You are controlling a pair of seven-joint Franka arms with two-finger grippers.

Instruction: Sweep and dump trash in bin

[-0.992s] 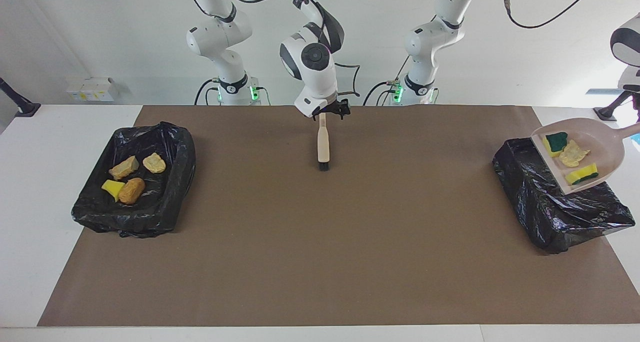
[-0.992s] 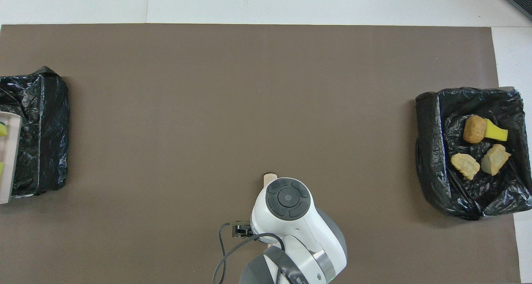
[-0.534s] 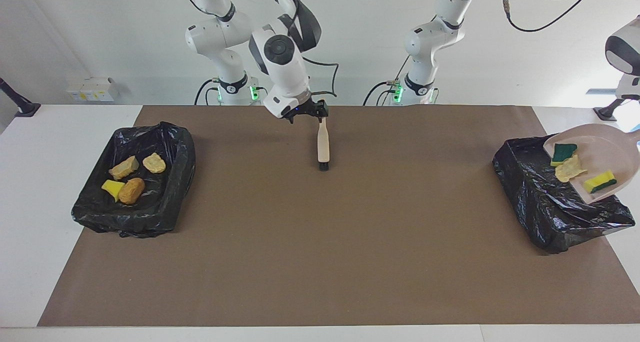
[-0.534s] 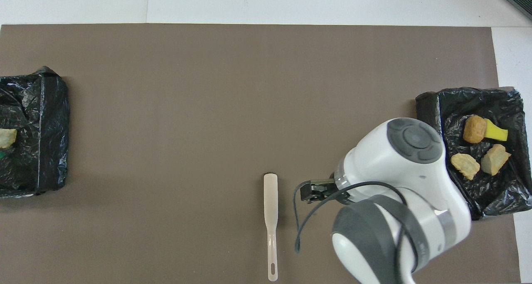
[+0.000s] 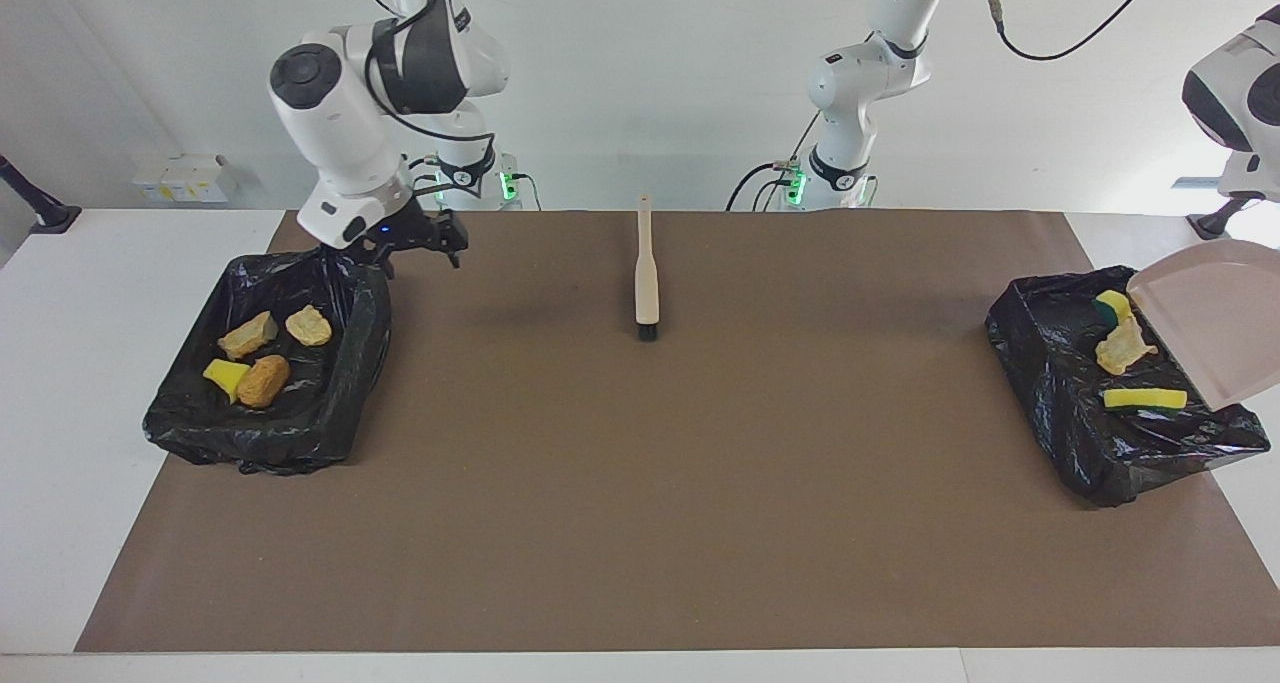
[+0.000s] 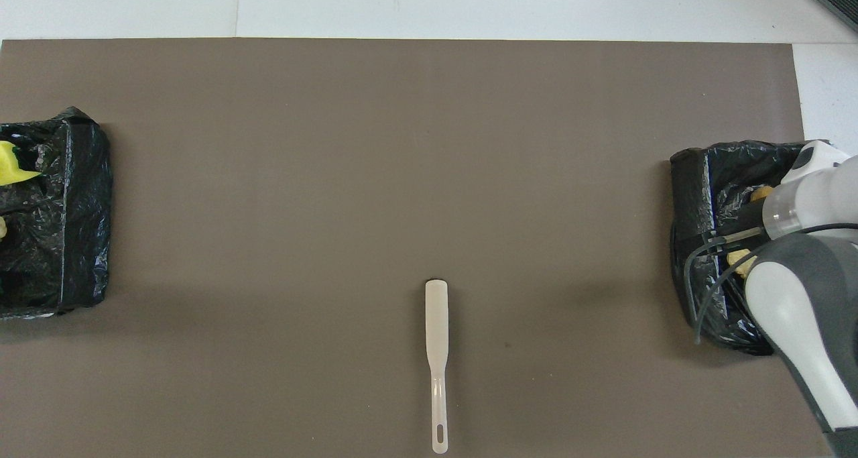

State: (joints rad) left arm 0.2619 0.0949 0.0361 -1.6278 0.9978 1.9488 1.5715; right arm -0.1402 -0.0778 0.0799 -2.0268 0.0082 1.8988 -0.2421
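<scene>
1. Moved since a second ago: the right arm left the brush and swung to its own end of the table. The dustpan tipped from nearly flat to steep and its three scraps slid off.
2. Right gripper (image 5: 420, 246) hangs over the right-end bin (image 5: 365, 363), at the side toward the table centre. Its fingers are spread and it holds nothing.
3. Four pieces of trash (image 5: 262, 378) lie inside that bin: three tan lumps and one yellow wedge.
4. Brush (image 5: 647, 283) lies flat mid-mat, handle toward the robots, untouched.
5. Left-end bin (image 5: 1060, 403) now holds a green-backed sponge (image 5: 1110, 308), a tan lump (image 5: 1120, 348) and a yellow sponge (image 5: 1145, 398). The yellow one sits close to the rim farther from the robots; cannot tell if it is fully inside.
6. Dustpan (image 5: 1215, 323) hangs tilted over that bin, lip down and looking empty.
7. Left gripper is out of frame: stopped partly open by something, judged to be on the dustpan handle.
8. Step in hand is the dump, nearly done. To do it well, keep the lip over the bin's inside, hold the tilt until nothing clings, then lift off without snagging the liner or nudging the yellow sponge out.
</scene>
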